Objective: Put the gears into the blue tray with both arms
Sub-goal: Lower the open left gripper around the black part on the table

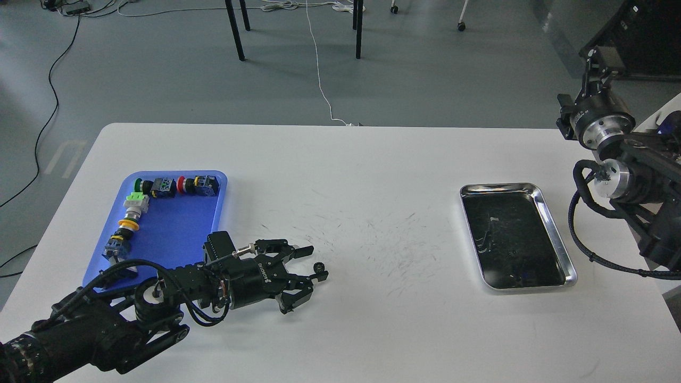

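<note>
While the left arm (106, 319) reaches in low from the bottom left corner, its gripper (311, 263) lies nearly flat over the white table (340, 175), fingers pointing right and spread fairly wide. A single gear (318, 267) (tiny, black, toothed) sits on the table between the fingertips, right against the nearer one; whether that finger truly touches it cannot be told, and the farther finger (300, 250) stands clearly apart from it, so nothing is clamped. Just left of the gripper, partly behind the arm's wrist, is the blue tray (175, 229), its near edge hidden by the arm. Along the tray's far rim and left side lies a row of switches (175, 186) with green, red and yellow parts; the middle of the tray is bare blue. The gear is outside the tray, near its right side. Faint dark scuff marks (383, 239) speckle the table's centre. Well to the right rests a silver tray (553, 234) with a dark, scratched inside. The right arm (622, 175) comes in at the right edge, raised beside the table with its silver joint rings facing the view; its gripper (598, 58) is the dark part at the top, seen too small and end-on to tell how its fingers stand. Beyond the table are grey floor, cables and chair legs.
</note>
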{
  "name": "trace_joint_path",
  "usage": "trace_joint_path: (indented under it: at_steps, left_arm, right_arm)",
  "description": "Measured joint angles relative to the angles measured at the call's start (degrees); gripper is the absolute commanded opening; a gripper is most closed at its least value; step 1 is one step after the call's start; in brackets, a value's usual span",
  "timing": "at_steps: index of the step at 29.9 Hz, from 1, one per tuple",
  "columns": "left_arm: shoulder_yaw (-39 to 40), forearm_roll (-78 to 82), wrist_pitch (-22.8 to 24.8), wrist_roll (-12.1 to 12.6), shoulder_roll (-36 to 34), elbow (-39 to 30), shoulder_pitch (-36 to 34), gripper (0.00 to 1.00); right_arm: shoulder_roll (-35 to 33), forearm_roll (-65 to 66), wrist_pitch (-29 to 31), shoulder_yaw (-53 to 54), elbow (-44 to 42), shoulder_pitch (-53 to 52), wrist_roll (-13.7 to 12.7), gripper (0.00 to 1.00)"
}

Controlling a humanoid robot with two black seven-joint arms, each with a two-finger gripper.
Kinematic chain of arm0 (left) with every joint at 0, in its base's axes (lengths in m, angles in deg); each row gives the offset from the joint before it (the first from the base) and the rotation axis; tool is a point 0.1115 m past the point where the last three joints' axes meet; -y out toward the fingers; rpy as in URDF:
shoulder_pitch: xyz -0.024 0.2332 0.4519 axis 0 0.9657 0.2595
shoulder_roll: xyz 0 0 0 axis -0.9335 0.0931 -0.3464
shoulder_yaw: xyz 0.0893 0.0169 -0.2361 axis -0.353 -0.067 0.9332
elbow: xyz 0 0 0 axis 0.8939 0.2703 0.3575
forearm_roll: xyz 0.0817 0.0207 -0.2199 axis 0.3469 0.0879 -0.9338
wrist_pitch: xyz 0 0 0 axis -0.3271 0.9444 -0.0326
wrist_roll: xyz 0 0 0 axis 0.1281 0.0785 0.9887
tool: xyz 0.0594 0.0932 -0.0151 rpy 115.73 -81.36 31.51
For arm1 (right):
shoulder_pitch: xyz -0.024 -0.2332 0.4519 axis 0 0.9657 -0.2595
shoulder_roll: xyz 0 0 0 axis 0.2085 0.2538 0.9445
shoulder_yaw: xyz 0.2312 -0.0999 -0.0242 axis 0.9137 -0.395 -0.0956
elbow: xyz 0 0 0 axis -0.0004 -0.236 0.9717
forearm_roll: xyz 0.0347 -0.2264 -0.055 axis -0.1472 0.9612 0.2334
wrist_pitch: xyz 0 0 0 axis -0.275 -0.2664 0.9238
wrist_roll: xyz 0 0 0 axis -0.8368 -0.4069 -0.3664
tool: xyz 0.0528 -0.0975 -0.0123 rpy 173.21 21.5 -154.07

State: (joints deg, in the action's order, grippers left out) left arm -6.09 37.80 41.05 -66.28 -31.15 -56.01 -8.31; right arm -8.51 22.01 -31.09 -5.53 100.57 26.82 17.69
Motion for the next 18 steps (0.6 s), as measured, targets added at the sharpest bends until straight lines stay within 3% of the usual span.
trace_joint_path:
  at_steps: [18]
  left_arm:
    - [-0.24,-0.01,-3.77,0.00,1.36,4.05,0.29,0.59]
  right_arm:
    - [0.04,0.00,-0.07,-0.07,0.11,-0.37,0.00,0.98]
